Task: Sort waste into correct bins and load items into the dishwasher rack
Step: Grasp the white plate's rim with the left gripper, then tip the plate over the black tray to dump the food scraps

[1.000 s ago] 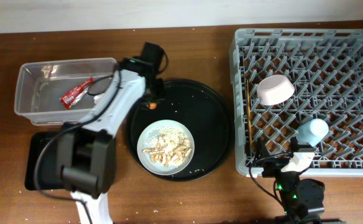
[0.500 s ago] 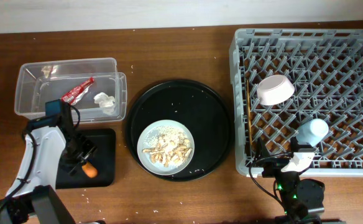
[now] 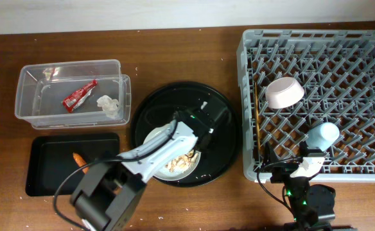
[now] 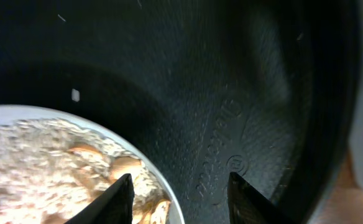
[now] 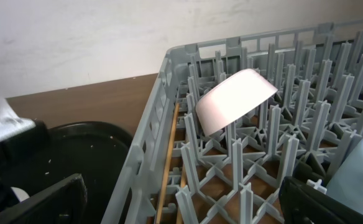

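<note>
The pale plate with beige food scraps sits in the round black tray. My left gripper is open over the plate's right edge. In the left wrist view its fingers straddle the plate rim, with scraps beside them. The red wrapper and white tissue lie in the clear box. The carrot piece lies in the shallow black tray. My right gripper is open and empty at the rack's front left edge.
The grey rack holds the white bowl, the light-blue cup and the chopsticks. The right wrist view shows the bowl, chopsticks and rack wall. My left arm spans the table's front.
The carrot piece went from the round tray into the shallow black tray and was let go. My left gripper then swung right to the plate's edge. The right arm has not moved.
</note>
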Available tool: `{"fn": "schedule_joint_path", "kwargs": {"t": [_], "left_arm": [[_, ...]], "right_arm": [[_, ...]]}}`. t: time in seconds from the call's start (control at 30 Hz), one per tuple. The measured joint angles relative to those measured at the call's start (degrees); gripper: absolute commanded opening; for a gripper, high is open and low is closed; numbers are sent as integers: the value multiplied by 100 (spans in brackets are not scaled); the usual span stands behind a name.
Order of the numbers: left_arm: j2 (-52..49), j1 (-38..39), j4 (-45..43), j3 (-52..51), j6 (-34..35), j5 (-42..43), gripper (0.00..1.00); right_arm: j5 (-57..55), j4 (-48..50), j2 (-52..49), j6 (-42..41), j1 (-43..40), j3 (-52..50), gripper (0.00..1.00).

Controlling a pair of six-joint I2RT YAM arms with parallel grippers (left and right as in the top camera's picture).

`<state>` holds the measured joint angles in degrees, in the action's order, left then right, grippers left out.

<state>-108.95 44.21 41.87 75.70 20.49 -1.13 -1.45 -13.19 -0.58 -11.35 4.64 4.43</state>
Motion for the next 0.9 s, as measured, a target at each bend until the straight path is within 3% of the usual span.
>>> {"fn": "schedule_joint_path", "kwargs": {"t": [0.2, 0.3, 0.4, 0.43, 0.63, 0.9], "left_arm": [[-326, 116, -24, 35, -562, -688, 33], [-496, 118, 11, 39, -920, -776, 26], [-509, 133, 66, 46, -1231, -798, 4], [-573, 133, 52, 70, -1370, -844, 1], [-616, 149, 44, 155, -1443, -1176, 0], [-334, 310, 2358, 1950, -881, -1836, 0]], "right_arm": [[0, 0, 0, 0, 0, 0, 98], [0, 0, 0, -2, 0, 0, 98], [0, 0, 0, 2, 0, 0, 98], [-2, 0, 0, 0, 0, 0, 98], [0, 0, 0, 0, 0, 0, 98], [0, 0, 0, 0, 0, 0, 98]]}}
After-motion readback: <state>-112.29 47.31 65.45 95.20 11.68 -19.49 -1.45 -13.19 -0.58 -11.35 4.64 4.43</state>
